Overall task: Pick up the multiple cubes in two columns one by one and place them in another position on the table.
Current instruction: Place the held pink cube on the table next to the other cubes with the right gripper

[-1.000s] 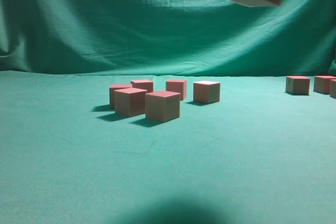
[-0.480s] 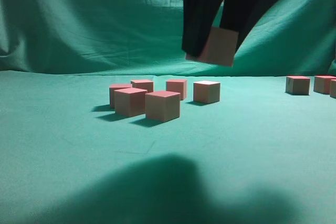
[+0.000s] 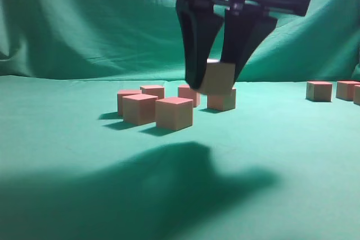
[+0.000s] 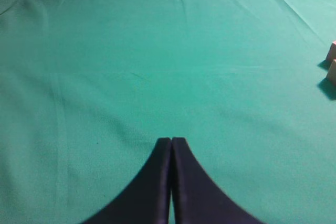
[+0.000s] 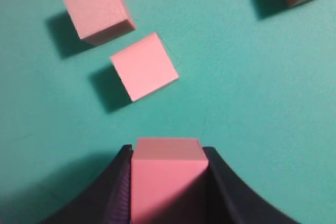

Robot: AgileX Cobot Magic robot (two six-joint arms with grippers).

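Note:
My right gripper hangs over the middle of the table, shut on one pink cube held just above the cloth. In the right wrist view that cube fills the gap between the dark fingers. Directly behind it in the exterior view stands another cube, part of a loose group with a front cube and a left cube. Below the gripper in the right wrist view lie four cubes. My left gripper is shut and empty over bare cloth.
More cubes stand at the far right edge of the exterior view. A draped green backdrop closes off the back. Two cube edges show at the right border of the left wrist view. The arm's shadow darkens the front cloth.
The right gripper has come down and to the left with its cube, from the top of the exterior view to just above the table beside the group. The cubes on the table have not moved.

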